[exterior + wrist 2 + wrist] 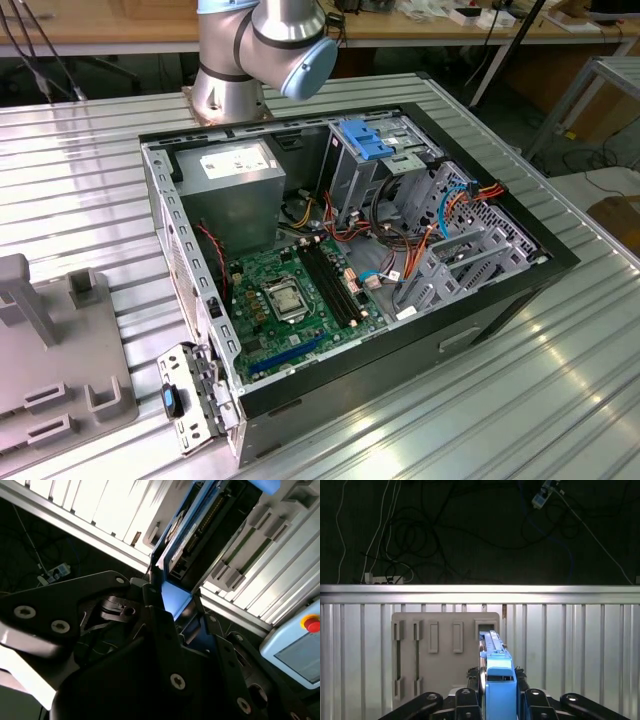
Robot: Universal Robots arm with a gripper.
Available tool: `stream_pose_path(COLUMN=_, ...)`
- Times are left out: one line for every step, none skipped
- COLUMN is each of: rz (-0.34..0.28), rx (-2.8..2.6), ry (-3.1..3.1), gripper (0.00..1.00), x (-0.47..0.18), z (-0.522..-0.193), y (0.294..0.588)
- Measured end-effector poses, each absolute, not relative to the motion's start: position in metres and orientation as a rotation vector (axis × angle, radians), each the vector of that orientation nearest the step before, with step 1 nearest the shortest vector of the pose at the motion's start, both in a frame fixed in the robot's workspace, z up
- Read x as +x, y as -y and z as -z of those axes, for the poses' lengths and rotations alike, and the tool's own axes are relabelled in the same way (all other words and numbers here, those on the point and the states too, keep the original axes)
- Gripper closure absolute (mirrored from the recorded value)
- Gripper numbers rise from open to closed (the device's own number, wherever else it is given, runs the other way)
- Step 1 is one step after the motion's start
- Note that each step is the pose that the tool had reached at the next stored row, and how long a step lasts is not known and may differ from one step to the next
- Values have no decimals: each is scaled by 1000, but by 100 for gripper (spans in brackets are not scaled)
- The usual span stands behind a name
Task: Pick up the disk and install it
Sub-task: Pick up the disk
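Fingers (474,679) of the gripper (497,680) pressed in on both sides of the disk (496,672) in the first wrist view, pinching its bright blue carrier on edge between them. The disk reached away from the gripper over the grey slotted holder (442,650), its far end across one of the holder's slots (whether it sat in that slot or hung clear could not be told). The holder lay flat on the ribbed metal table (580,645), near the table's edge, with loose cables (420,535) on the dark floor beyond. In the second wrist view the black linkages of the gripper (172,607) closed about the blue end of the disk (176,599), whose rail ran off toward the table; a pale box with a red button (295,647) was also in sight. In the exterior view the arm (262,50) stood on the table (90,150) at the far side of the open computer case (480,300), which lay on its side. Inside were the green motherboard (290,300) and a light-blue bracket (365,138) atop the drive cage. The holder (60,370) lay at the exterior view's left, just beside the case.
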State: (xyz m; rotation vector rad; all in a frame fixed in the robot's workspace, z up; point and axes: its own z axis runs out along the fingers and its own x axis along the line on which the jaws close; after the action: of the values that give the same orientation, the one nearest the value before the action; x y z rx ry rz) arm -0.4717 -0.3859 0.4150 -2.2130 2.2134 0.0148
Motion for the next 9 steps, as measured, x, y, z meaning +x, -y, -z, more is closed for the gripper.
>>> stream_pose_path(rz=-15, rx=-2213, ry=-2213, gripper=63, x=-472, z=-418, y=386)
stream_pose_path(rz=-15, rx=-2213, ry=-2213, gripper=63, x=-472, z=-420, y=386)
stream_pose_path(rz=-15, rx=-2213, ry=-2213, gripper=63, x=-472, z=-424, y=386)
stream_pose_path(rz=-15, rx=-2213, ry=-2213, gripper=63, x=-472, z=-427, y=386)
stream_pose_path(rz=-15, rx=-2213, ry=-2213, gripper=63, x=-472, z=-429, y=386)
stream_pose_path(rz=-15, rx=-2213, ry=-2213, gripper=63, x=-472, z=-432, y=386)
stream_pose_path(rz=-15, rx=-2213, ry=-2213, gripper=63, x=-472, z=-434, y=386)
stream_pose_path(rz=-15, rx=-2213, ry=-2213, gripper=63, x=-472, z=-436, y=386)
stream_pose_path(rz=-15, rx=-2213, ry=-2213, gripper=63, x=-472, z=-439, y=386)
